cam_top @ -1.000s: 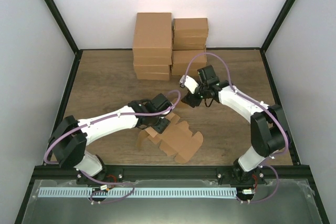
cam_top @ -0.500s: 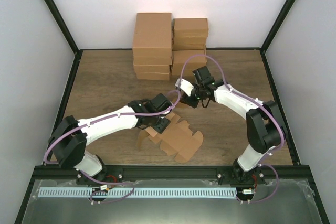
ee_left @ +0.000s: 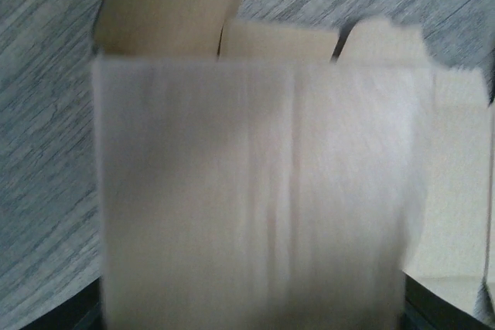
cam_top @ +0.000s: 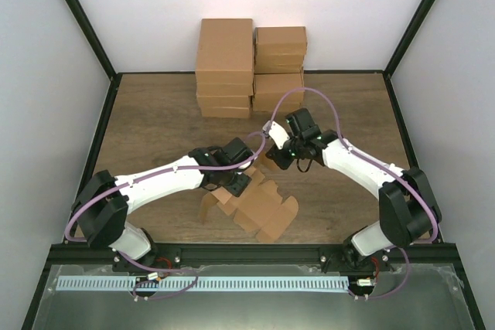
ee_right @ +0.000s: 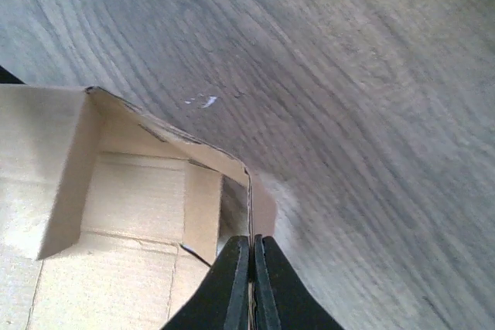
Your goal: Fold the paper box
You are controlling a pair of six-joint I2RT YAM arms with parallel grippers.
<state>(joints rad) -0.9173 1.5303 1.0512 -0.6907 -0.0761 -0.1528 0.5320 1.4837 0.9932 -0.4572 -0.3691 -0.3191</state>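
paper box part-folded at mid-bench; right side pinched, left side unconfirmed
the paper box (cam_top: pixel 267 210) lies on the bench (cam_top: pixel 155 121) between my arms; my right jaws are closed thin on the edge of a raised flap (ee_right: pixel 203 206), judged a hold for steering that wall; my left jaws sit over the box's left end, probably steadying it; whether they are wide or gripping i cannot tell

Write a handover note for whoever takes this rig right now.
Right gripper shut, pinching a raised flap edge of the paper box.
Left gripper at the box's left side; cardboard fills its camera, jaws unreadable.
Box lies front-centre on the table, partly folded: one corner wall up, other flaps splayed.
Left: raise remaining walls, tuck tabs, close.
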